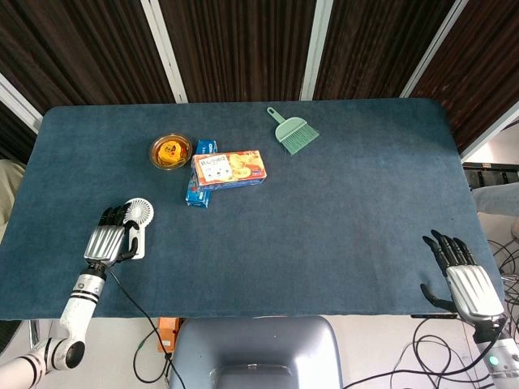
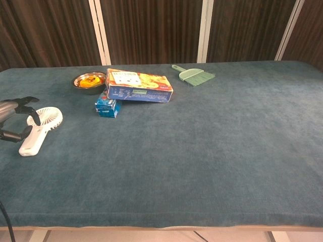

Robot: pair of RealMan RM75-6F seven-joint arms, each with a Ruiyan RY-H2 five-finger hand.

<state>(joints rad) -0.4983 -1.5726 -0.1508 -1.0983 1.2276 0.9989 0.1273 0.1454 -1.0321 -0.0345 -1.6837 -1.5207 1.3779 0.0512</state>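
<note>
A small white handheld fan (image 1: 139,213) (image 2: 41,124) lies flat on the blue table near its front left. My left hand (image 1: 107,237) (image 2: 14,117) is down at the fan's handle, fingers spread and pointing toward the fan head; nothing is held. My right hand (image 1: 464,275) hovers palm down over the table's front right corner, fingers spread, far from every object. The chest view does not show the right hand.
Behind the fan, a biscuit box (image 1: 230,168) (image 2: 139,85) lies across a smaller blue box (image 1: 199,193) (image 2: 107,106). A metal bowl (image 1: 170,151) (image 2: 89,80) with orange contents sits to their left. A green hand brush (image 1: 293,131) (image 2: 194,75) lies at the back.
</note>
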